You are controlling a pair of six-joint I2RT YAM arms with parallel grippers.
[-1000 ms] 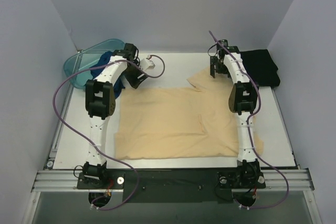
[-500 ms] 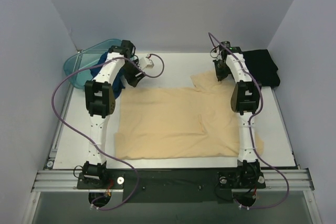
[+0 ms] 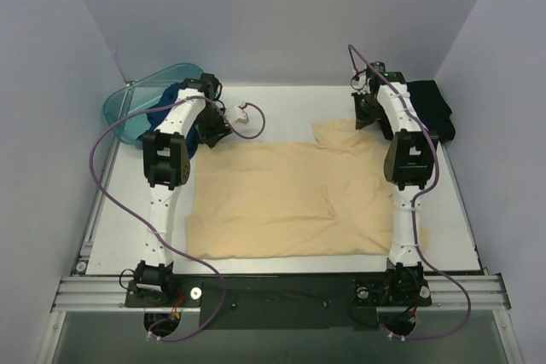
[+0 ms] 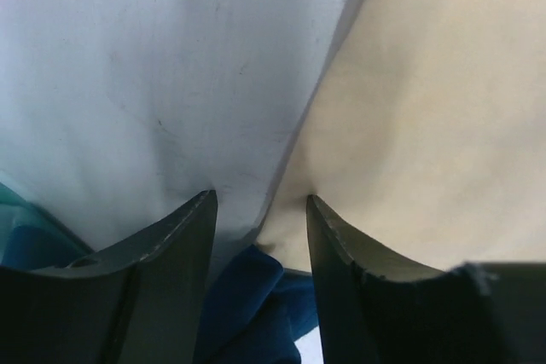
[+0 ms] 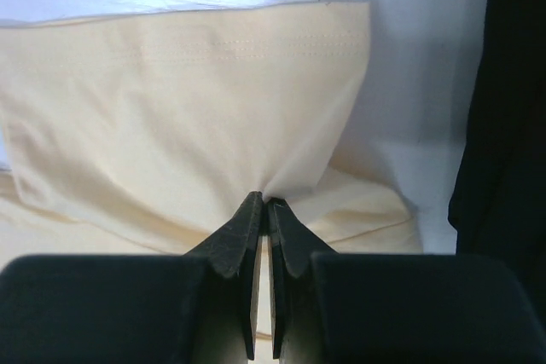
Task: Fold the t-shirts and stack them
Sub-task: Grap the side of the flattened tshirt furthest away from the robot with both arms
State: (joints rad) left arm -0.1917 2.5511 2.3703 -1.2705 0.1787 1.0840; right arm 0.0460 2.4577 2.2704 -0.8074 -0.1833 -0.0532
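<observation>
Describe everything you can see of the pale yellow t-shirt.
The pale yellow t-shirt is plain, soft-looking cloth with stitched hems. It lies spread mostly flat across the middle of the white table, with a crease down its centre. Its far right sleeve is bunched up and pinched in the shut right claw. The open left claw straddles its far left edge without gripping it.

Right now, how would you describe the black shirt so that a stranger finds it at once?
Go to the far right corner of the white table, beside the right gripper. The black shirt lies there in a compact block. It is the only dark cloth on that side; the tan shirt is spread mid-table, the blue shirt far left.
</observation>
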